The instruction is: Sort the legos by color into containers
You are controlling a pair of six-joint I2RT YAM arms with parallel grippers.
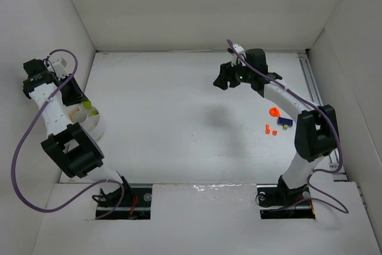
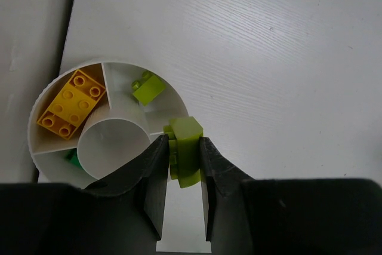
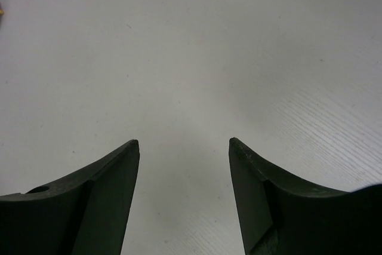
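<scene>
My left gripper is shut on a lime-green lego, held over the rim of a round white container that is split into compartments. One compartment holds yellow-orange legos, another a lime-green lego, and a third shows a bit of darker green. From the top view this container sits at the far left under my left gripper. On the right floor lie loose legos: orange ones, a purple-blue one and a yellowish one. My right gripper is open over bare floor, holding nothing.
White walls close in the floor on the left, back and right. A metal rail runs along the right edge. The container stands close to the left wall. Purple cables loop off both arms.
</scene>
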